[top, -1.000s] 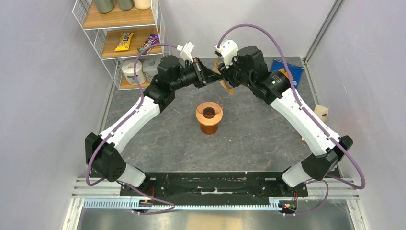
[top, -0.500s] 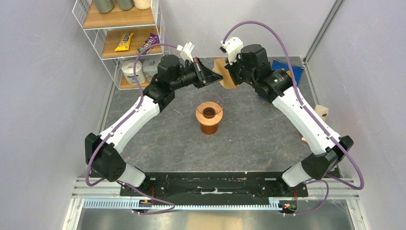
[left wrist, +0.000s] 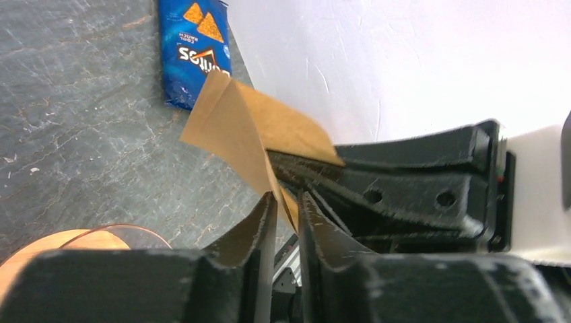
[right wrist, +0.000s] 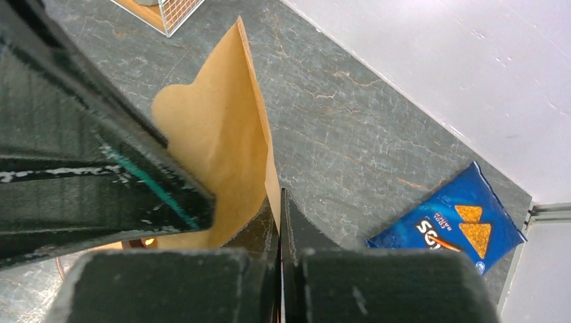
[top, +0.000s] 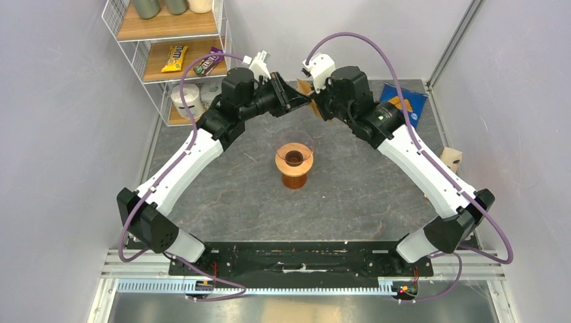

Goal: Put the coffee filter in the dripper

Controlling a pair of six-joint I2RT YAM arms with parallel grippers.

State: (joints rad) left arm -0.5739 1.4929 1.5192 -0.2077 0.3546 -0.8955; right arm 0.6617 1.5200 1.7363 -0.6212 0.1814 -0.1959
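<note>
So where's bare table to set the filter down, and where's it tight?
Bare table between the dripper and the arm bases, also beside it. Tight at the back: left gripper and right gripper meet at the filter, chip bag right, wire shelf left.

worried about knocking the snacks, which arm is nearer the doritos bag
Right. The right arm runs just beside the Doritos bag, its wrist partly overlapping it from above. The left arm is on the opposite side, by the wire shelf.

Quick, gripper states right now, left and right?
Left gripper: fingers nearly together around the edge of the light-brown paper coffee filter; whether they pinch it cannot be told.
Right gripper: closed on the same filter.
</note>
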